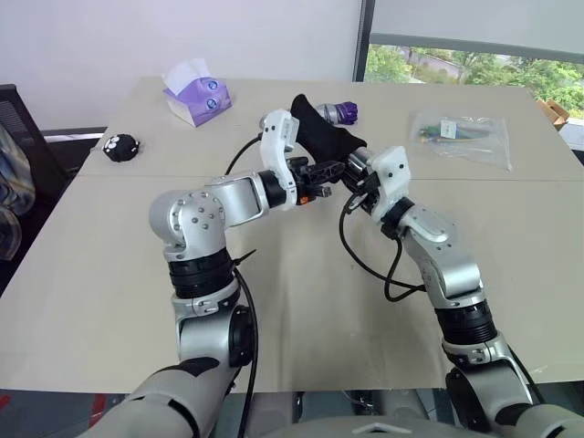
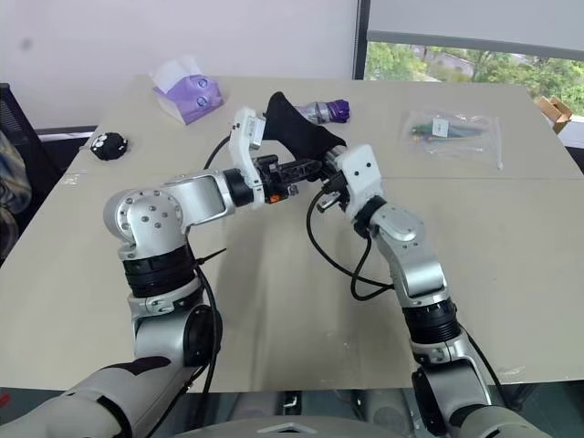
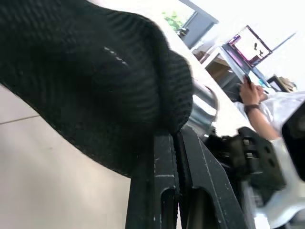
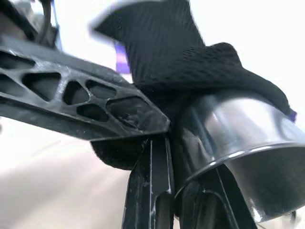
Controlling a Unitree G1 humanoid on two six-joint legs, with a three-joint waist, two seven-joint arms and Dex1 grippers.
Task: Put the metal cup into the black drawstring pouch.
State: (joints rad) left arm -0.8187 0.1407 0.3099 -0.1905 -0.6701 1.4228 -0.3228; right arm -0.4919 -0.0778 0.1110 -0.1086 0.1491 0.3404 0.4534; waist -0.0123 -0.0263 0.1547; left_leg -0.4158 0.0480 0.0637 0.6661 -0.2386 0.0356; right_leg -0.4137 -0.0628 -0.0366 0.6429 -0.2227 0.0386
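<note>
Above the middle of the table, the black drawstring pouch hangs in the air with my left gripper shut on its edge. In the left wrist view the black fabric bunches over my fingers. My right gripper meets it from the other side, shut on the rim of the metal cup. The cup's closed end is tucked under the pouch fabric, while its open rim still shows outside. A sliver of the shiny cup also peeks out past the fabric in the left wrist view.
A purple tissue box and a small round black spotted object sit at the back left. A silver umbrella with a purple end lies behind the pouch. A clear plastic bag lies at the back right. A person is beyond the table.
</note>
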